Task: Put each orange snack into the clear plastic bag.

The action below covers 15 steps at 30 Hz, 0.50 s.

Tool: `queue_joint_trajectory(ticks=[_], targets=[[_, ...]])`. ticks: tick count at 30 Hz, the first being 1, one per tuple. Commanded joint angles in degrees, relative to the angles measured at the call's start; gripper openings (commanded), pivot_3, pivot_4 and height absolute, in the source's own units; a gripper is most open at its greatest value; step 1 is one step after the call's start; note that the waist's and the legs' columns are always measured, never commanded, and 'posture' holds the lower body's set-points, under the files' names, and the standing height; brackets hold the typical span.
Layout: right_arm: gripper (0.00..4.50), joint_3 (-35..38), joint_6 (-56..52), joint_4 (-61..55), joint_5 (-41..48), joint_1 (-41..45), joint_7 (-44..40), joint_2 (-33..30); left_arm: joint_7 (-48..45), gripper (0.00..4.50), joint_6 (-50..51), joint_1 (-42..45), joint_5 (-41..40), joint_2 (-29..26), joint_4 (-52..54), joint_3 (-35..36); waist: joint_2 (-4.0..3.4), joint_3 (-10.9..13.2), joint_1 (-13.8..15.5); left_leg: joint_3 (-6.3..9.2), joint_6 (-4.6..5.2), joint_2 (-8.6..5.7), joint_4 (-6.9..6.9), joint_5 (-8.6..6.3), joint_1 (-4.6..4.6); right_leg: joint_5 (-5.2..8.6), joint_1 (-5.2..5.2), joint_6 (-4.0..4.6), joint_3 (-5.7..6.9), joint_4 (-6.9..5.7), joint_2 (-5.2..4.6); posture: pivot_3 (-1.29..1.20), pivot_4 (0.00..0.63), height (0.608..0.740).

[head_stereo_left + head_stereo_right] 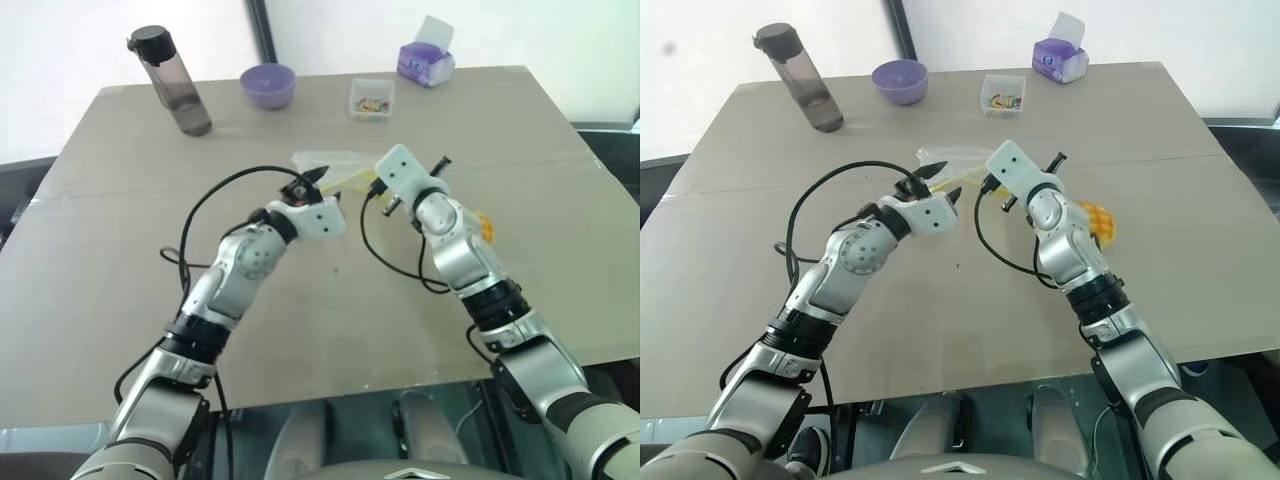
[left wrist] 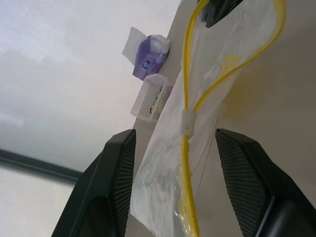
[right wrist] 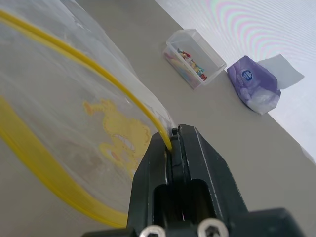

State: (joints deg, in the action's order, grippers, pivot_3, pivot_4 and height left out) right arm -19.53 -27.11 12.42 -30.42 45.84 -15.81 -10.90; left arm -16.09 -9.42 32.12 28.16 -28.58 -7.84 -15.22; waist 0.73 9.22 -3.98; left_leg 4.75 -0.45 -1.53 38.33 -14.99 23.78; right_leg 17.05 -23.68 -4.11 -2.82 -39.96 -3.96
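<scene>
Right gripper (image 3: 173, 143) pinches the bag's (image 3: 59, 98) yellow rim; left gripper (image 2: 173, 187) stands spread around its joined seal strip.

Head view: both grippers meet over the bag (image 1: 945, 160) mid-table, and 1 snack (image 1: 1095, 220) lies just beside the right arm, behind its gripper. Left wrist view: spread fingers (image 2: 111, 187) flank the seal strip without touching it; the box (image 2: 150, 96) and tissue pack (image 2: 150, 54) sit beyond. Right wrist view: pressed-together fingers clamp the rim. To do this well, I judge the left should close on 1 lip only, then draw away to open the mouth.
</scene>
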Motion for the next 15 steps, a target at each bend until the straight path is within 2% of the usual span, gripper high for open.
queue_joint_trajectory(ticks=[1, 2, 3, 4, 8, 9, 15], targets=[[0.00, -0.07, 1.06, -2.62, 0.06, 0.09, 0.23, 0.05, -0.15, 2.70, 0.16, 0.18, 0.47, 0.04, 0.93, 0.43, 0.00, 0.00, 0.00, 0.00, 0.00, 0.00, 0.00, 0.00, 0.00, 0.00, 0.00, 0.00, 0.00, 0.00, 0.00, 0.00, 0.150, 0.740], [0.00, -0.03, 1.09, -2.67, 0.07, 0.02, 0.25, 0.01, -0.11, 2.70, 0.12, 0.07, 0.57, 0.00, 1.05, 0.42, 0.00, 0.00, 0.00, 0.01, 0.00, 0.00, 0.00, 0.00, 0.00, 0.00, 0.00, 0.00, 0.01, 0.00, 0.00, 0.00, 0.150, 0.740], [0.00, -0.04, 1.13, -2.74, 0.06, -0.13, 0.25, -0.05, -0.09, 2.18, 0.14, -0.06, 0.69, -0.05, 1.16, 0.38, 0.00, 0.00, 0.00, 0.00, 0.00, 0.00, 0.00, 0.00, 0.00, 0.00, 0.00, 0.00, 0.00, 0.00, 0.00, 0.00, 0.150, 0.740], [0.00, -0.04, 1.16, -2.75, 0.05, -0.23, 0.26, -0.08, -0.05, 1.96, 0.20, -0.14, 0.87, -0.09, 1.24, 0.35, 0.00, 0.00, 0.00, 0.00, 0.00, 0.00, 0.00, 0.00, 0.00, 0.00, 0.00, 0.00, 0.00, 0.00, 0.00, 0.00, 0.150, 0.740], [0.00, -0.02, 1.24, -2.75, -0.02, -0.36, 0.27, -0.12, 0.30, 0.22, 1.13, -0.81, 2.26, -0.51, 1.47, 0.45, 0.00, 0.00, -0.01, 0.00, 0.00, 0.00, 0.00, 0.00, 0.00, 0.00, 0.00, 0.00, 0.00, 0.00, 0.00, 0.00, 0.150, 0.740], [0.00, 0.01, 1.32, -2.73, -0.05, -0.41, 0.29, -0.19, 0.37, 0.04, 1.31, -0.96, 2.57, -0.62, 1.41, 0.52, 0.00, 0.00, -0.01, 0.00, 0.00, -0.01, 0.00, 0.00, 0.00, 0.00, 0.00, 0.00, 0.00, -0.01, 0.00, 0.00, 0.150, 0.740], [0.00, 0.04, 1.95, -2.45, -0.30, -0.74, 0.30, -0.85, 1.10, 0.04, 2.32, -1.23, 3.79, -0.61, 1.57, 1.22, 0.00, 0.00, 0.01, 0.01, 0.00, -0.01, 0.01, 0.00, 0.00, 0.00, 0.00, 0.00, 0.00, -0.01, 0.00, 0.00, 0.150, 0.740]])
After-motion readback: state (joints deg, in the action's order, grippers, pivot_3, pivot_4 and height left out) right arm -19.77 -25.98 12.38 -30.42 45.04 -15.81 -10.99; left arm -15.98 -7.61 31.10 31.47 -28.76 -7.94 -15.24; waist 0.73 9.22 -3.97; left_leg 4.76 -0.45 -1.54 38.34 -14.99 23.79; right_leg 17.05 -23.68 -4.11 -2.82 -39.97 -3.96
